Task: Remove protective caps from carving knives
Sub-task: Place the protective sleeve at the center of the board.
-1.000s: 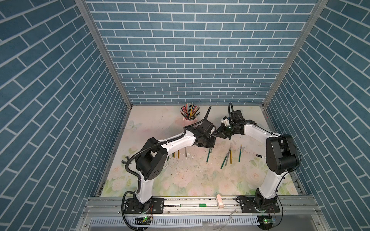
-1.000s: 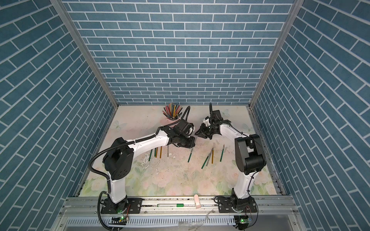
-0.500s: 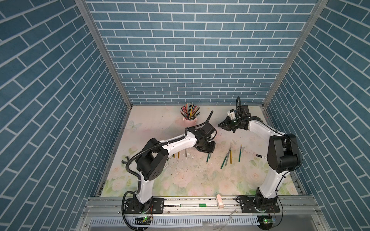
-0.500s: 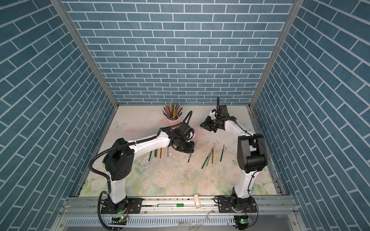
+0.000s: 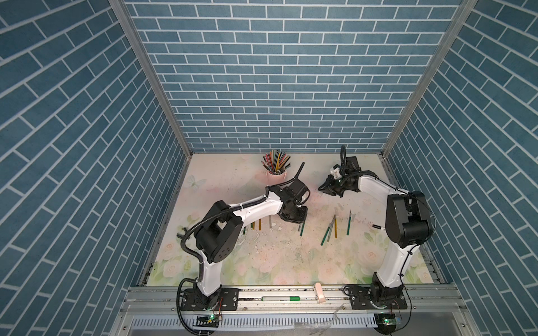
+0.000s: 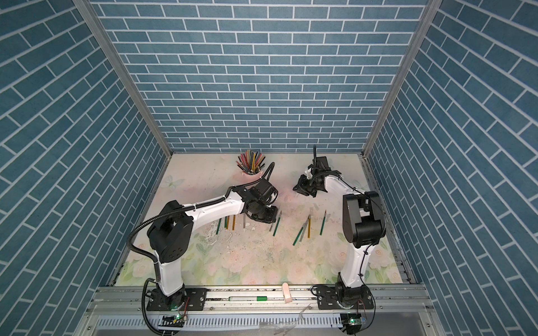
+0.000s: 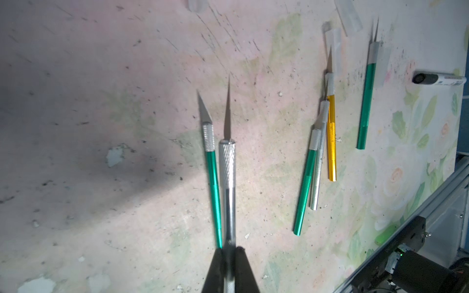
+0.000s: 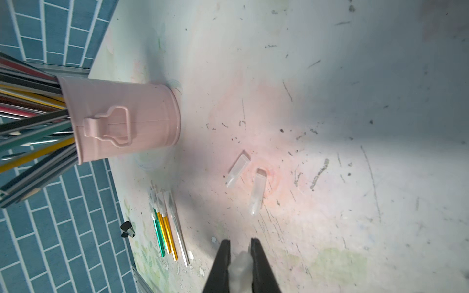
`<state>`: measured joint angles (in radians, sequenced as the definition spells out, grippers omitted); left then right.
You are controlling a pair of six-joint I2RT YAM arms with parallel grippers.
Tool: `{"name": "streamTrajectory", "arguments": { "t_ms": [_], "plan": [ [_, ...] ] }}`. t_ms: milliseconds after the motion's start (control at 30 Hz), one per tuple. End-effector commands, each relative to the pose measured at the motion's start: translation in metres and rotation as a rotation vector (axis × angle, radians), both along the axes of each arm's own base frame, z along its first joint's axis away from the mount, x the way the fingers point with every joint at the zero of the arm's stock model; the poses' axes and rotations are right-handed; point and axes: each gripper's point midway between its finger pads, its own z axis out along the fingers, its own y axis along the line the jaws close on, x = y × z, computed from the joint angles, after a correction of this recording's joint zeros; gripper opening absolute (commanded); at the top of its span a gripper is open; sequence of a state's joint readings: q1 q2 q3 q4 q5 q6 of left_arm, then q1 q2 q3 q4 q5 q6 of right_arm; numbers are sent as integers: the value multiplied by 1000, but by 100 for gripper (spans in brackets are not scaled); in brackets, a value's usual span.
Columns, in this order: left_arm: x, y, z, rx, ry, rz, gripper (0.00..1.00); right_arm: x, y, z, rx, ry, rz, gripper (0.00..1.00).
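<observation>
Two hands work well apart over the floral desk (image 5: 262,261). The left hand (image 7: 229,250) sits low at the end of a long forward reach and is tipped toward the desk. Its jaws are pinched together on the shaft of a silver-grey carving knife (image 7: 227,172), whose bare blade points straight out ahead of the fingertips. A green carving knife (image 7: 212,182), also uncapped, lies on the desk just beside the held one and nearly parallel to it. Farther out from this hand lie a bunch of three knives (image 7: 317,165), green, silver and gold, and beyond them a lone green knife (image 7: 366,101). The right hand (image 8: 240,243), on a bent arm nearer the back wall, angles down at the desk with its jaws clamped on a translucent protective cap (image 8: 240,266). Ahead of its fingertips two loose caps (image 8: 257,192) lie on the desk, near each other but not touching, with the pink pencil cup (image 8: 121,121) beyond them and off to one side.
</observation>
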<state>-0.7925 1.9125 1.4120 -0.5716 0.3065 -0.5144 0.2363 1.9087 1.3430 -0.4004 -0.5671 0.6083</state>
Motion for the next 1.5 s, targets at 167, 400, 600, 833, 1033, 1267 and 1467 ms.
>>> {"name": "streamTrajectory", "arguments": {
  "t_ms": [167,400,600,833,1033,1267,1467],
  "plan": [
    [8,20,10,21,-34,31,4,-12,-10,-39,-76,79,16,12],
    [8,21,9,22,-32,35,4,-16,-13,-50,-93,103,19,20],
    [8,20,7,20,-29,36,4,-18,-14,-55,-101,113,20,26],
    [9,21,6,23,-32,37,4,-21,-16,-49,-107,103,23,36],
    [10,25,3,32,-28,46,4,-23,-22,-34,-139,70,14,61],
    [11,29,-1,42,-27,53,4,-29,-31,-17,-177,39,-10,85],
    [11,33,-7,54,-23,80,4,-37,-39,-7,-198,20,-32,98]
  ]
}}
